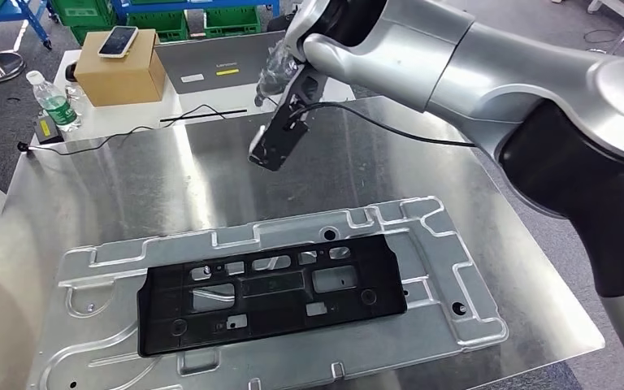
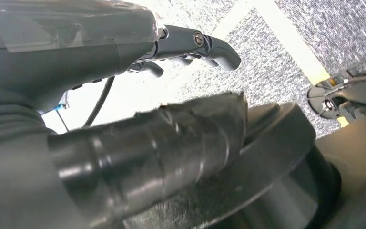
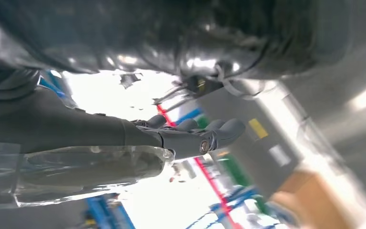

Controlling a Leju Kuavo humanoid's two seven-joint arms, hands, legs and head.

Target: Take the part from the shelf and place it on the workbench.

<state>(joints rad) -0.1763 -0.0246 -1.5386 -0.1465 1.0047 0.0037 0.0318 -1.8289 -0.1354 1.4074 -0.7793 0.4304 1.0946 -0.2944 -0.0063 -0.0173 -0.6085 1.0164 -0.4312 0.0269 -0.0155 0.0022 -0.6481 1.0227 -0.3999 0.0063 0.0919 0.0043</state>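
- Black plastic part [image 1: 270, 294] lies flat on the silver metal plate [image 1: 447, 260], lower centre of the head view; plate rests on the workbench [image 1: 130, 187].
- Right hand [image 3: 190, 136] raised at upper centre, fingers [image 3: 224, 130] loosely extended side by side, holding nothing.
- Left hand [image 2: 190, 47] hangs over grey floor [image 2: 286, 43], fingers slightly curled, empty.
- Cardboard box [image 1: 122, 69] and water bottle [image 1: 53, 101] upper left.

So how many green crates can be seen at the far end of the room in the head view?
3 at least: one green crate far left, one in the middle, one beside the arm. Others may be cut off or hidden.
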